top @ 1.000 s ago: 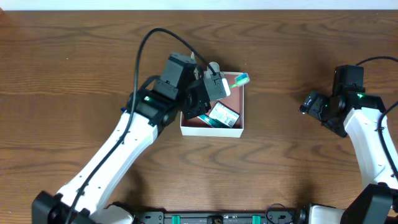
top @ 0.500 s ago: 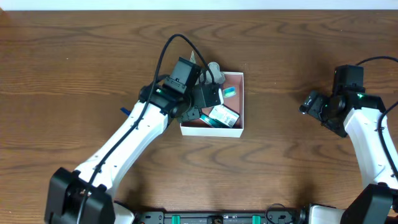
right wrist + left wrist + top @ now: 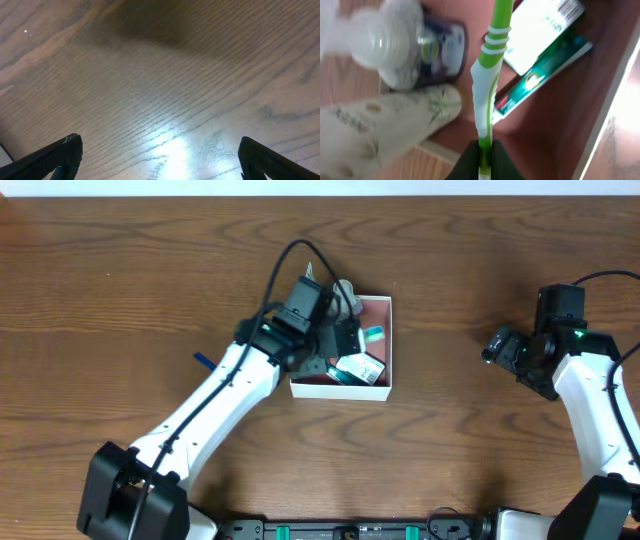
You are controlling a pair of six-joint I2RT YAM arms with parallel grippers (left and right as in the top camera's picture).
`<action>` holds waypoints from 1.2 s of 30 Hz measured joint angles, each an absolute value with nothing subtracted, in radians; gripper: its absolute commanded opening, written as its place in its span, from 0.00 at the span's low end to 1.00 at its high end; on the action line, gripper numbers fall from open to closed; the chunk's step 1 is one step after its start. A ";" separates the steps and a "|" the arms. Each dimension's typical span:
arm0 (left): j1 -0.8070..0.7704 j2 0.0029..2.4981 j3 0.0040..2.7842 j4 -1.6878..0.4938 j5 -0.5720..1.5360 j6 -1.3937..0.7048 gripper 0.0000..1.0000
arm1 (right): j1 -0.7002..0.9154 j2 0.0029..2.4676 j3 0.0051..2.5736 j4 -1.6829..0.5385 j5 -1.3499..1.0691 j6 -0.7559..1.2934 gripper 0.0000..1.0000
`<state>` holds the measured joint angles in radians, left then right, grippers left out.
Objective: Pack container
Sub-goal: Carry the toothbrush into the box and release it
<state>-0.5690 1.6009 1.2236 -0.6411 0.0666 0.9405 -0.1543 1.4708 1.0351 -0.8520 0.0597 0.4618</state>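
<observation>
place: robotics lab bench | seen: left arm (image 3: 215, 395), right arm (image 3: 600, 405), wood-grain table (image 3: 120, 280)

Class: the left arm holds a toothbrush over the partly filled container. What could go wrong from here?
1. The left gripper pinches only the end of the toothbrush handle, so it may swivel or slip.
2. The toothpaste box and bottle already crowd the container; the long brush may land propped on them or over the rim.

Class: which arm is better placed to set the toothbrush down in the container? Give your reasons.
Left. The left tool grips the green toothbrush right over the container; the right tool stands open above the table, well away.
</observation>
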 measured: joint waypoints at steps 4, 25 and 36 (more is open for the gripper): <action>-0.622 1.601 1.224 -0.616 0.052 0.948 0.06 | -0.154 1.471 1.035 -0.852 0.060 0.462 0.99; -0.650 1.601 1.224 -0.619 -0.008 0.982 0.15 | -0.154 1.471 1.035 -0.852 0.060 0.462 0.99; -0.650 1.601 1.224 -0.619 -0.008 0.993 0.55 | -0.154 1.471 1.035 -0.852 0.060 0.462 0.99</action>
<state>-0.6498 1.6012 1.2236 -0.6193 -0.0082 0.9928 -0.1543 1.4708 1.0351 -0.8520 0.0597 0.4618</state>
